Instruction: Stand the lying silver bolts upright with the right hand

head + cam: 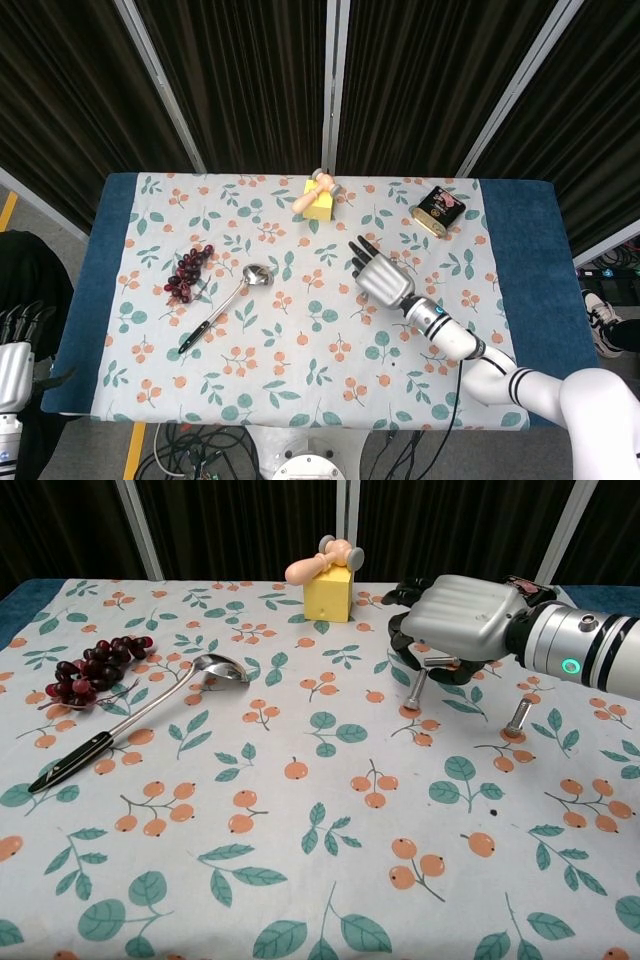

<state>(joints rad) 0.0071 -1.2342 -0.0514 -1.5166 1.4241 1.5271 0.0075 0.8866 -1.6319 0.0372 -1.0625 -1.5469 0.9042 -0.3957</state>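
Note:
In the chest view my right hand [462, 620] hovers over the right middle of the flowered cloth and pinches a silver bolt [416, 690] from above. The bolt leans slightly, close to upright, with its lower end touching the cloth. A second silver bolt [517, 718] stands upright just right of it, under my wrist. From the head view my right hand [383, 276] covers the held bolt. My left hand [18, 325] hangs off the table's left edge, fingers apart, holding nothing.
A yellow block [328, 598] with a pink wooden toy on top sits at the back centre. A dark tin [515, 590] lies behind my right hand. Grapes [90, 665] and a long spoon [140, 715] lie on the left half of the cloth.

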